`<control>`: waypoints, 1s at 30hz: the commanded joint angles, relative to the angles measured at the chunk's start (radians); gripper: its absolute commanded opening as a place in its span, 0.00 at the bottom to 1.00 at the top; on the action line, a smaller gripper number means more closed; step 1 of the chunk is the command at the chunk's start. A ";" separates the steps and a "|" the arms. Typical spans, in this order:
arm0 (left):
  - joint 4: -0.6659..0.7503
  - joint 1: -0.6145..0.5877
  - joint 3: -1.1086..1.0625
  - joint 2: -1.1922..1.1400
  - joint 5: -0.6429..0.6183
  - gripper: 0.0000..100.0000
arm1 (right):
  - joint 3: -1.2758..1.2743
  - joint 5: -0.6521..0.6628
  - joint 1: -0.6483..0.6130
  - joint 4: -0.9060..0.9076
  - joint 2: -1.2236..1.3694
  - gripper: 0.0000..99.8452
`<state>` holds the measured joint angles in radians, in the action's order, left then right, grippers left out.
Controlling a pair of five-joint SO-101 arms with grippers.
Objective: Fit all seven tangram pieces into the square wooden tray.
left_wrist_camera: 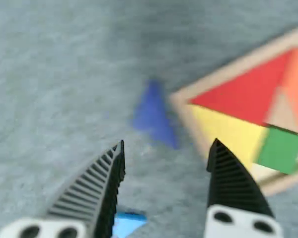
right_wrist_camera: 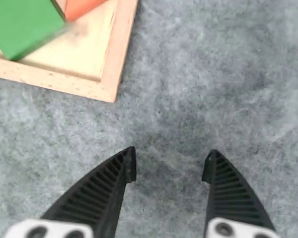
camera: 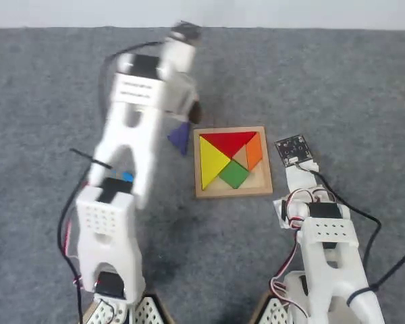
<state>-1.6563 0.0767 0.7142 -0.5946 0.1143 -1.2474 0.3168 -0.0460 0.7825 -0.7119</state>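
Beside tray [camera: 233, 192] | left pincer [left_wrist_camera: 168, 145] spread, arm outstretched, near blue triangle [left_wrist_camera: 153, 116]

No text legible, white panel [camera: 136, 88] on the left arm [camera: 125, 155], its dark marks just rows of holes

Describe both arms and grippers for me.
Both arms are white plastic with black cables. The left arm has a perforated panel; the right arm carries a small black circuit board. The left gripper and right gripper have black ribbed pointed fingers.
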 commanded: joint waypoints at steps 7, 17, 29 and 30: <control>-0.098 -0.176 0.065 -0.137 0.132 0.26 | 0.009 0.002 0.005 -0.013 -0.021 0.23; -0.092 -0.374 -0.466 0.255 0.353 0.26 | 0.009 0.002 0.005 -0.013 -0.021 0.23; 0.273 -0.396 -1.073 0.534 -0.014 0.26 | 0.009 0.002 0.004 -0.013 -0.021 0.23; 0.273 -0.385 -1.073 0.522 -0.077 0.26 | 0.009 0.002 0.004 -0.013 -0.021 0.23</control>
<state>-1.4170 -0.3284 -0.3460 -0.1112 0.2892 -1.2474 0.3168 -0.0460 0.7825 -0.7119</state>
